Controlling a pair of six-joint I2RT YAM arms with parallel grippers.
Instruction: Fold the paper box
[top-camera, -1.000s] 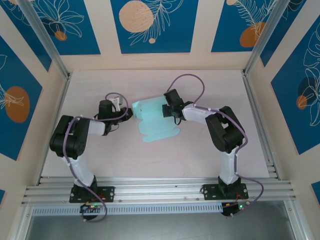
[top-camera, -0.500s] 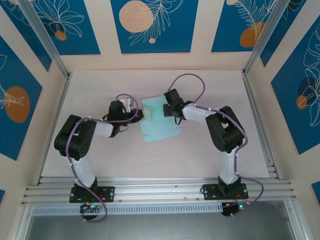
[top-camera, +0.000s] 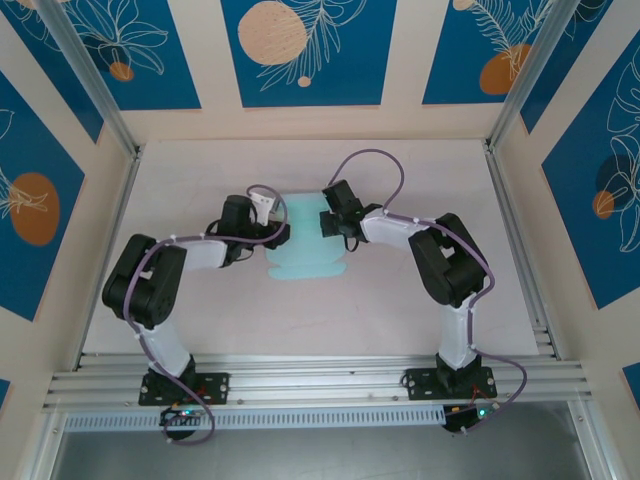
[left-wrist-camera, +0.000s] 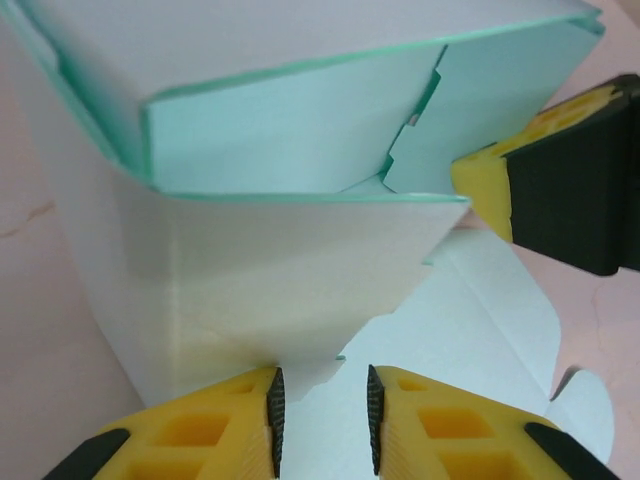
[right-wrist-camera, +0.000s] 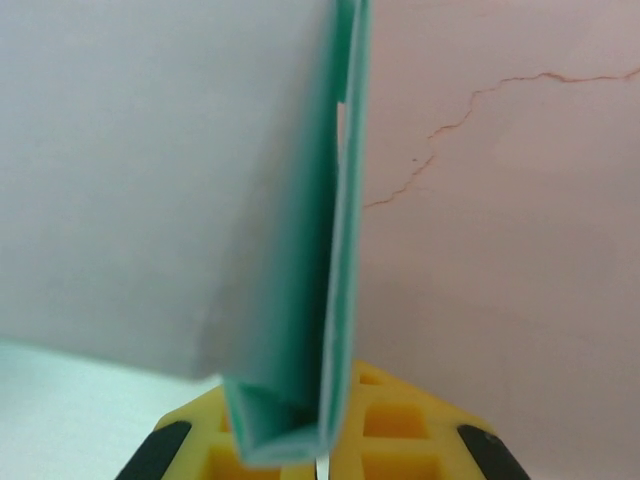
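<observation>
Top external view places the box (top-camera: 305, 255), partly erected, on the counter (top-camera: 400, 320) between the arms, with the right tool (top-camera: 328, 222) clamped on a doubled edge, the left tool (top-camera: 276, 234) narrowly parted at a wall, and the end flaps apparently left to close.

Both arms reach fwd, wrists bent inward, facing each other. L gripper (left-wrist-camera: 322, 420) jaws slightly apart; R gripper (right-wrist-camera: 322, 445) pinched tight on paper box (right-wrist-camera: 150, 180).

blue leaf-print walls (top-camera: 300, 50), pinkish table (top-camera: 400, 300)
</observation>
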